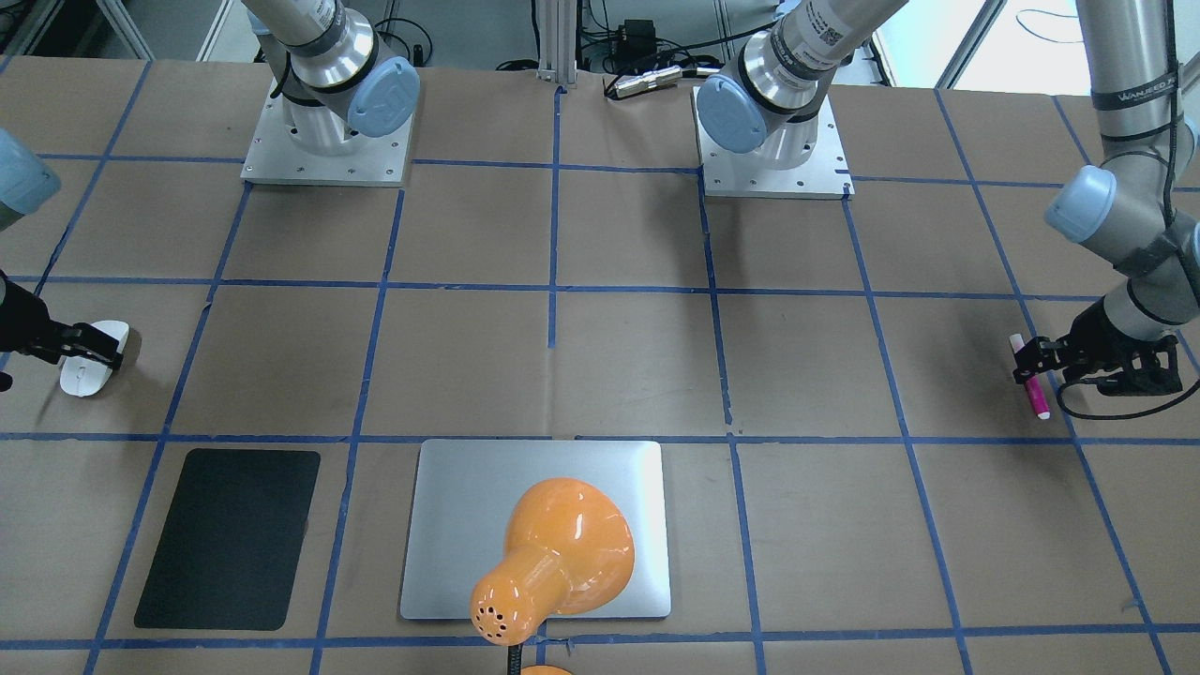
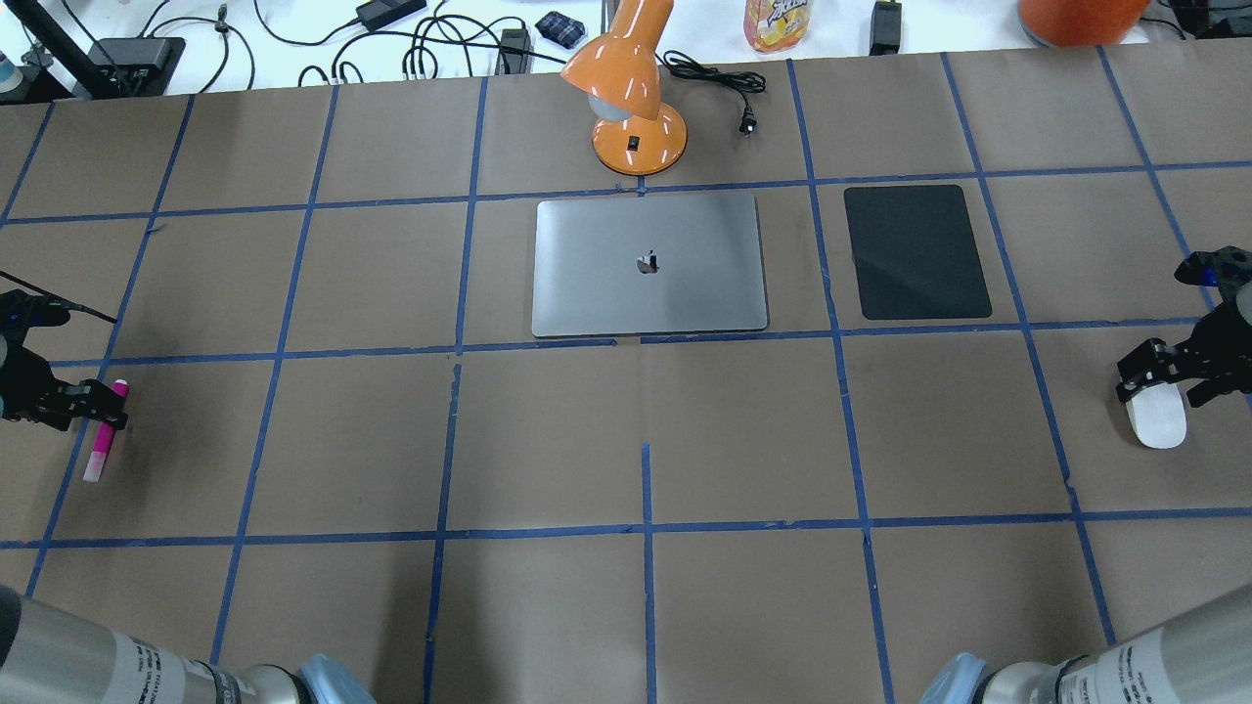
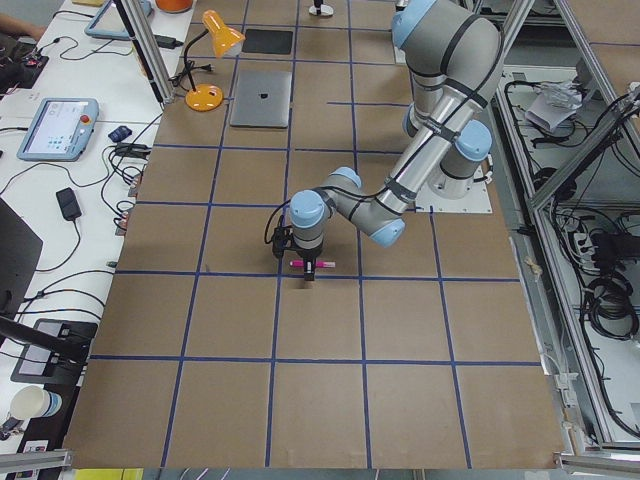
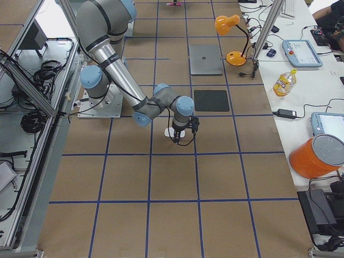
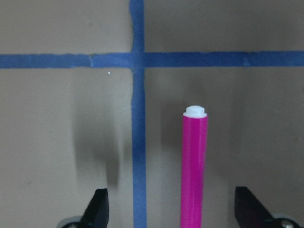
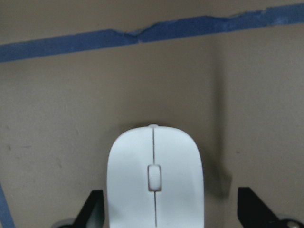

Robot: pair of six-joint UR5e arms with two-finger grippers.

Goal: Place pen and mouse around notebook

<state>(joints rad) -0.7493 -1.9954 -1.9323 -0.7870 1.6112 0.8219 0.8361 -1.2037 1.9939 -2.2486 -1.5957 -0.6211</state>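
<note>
The pen (image 2: pixel 104 435), a magenta marker, lies on the brown table far out on my left side. My left gripper (image 2: pixel 98 406) hangs low over it, open. In the left wrist view the pen (image 5: pixel 194 171) runs between the two black fingertips (image 5: pixel 100 204), touching neither. The white mouse (image 2: pixel 1156 418) sits far out on my right, and my right gripper (image 2: pixel 1164 386) stands open astride it. The right wrist view shows the mouse (image 6: pixel 154 180) between the spread fingers (image 6: pixel 249 206). The silver notebook (image 2: pixel 648 264) lies flat at the table's far middle, well away from both.
An orange desk lamp (image 2: pixel 631 98) stands just beyond the notebook, its head over the notebook (image 1: pixel 459 525) in the front-facing view. A black mat (image 2: pixel 916 251) lies to the notebook's right. Blue tape lines grid the table. Cables and a bottle (image 2: pixel 776 22) sit on the far bench.
</note>
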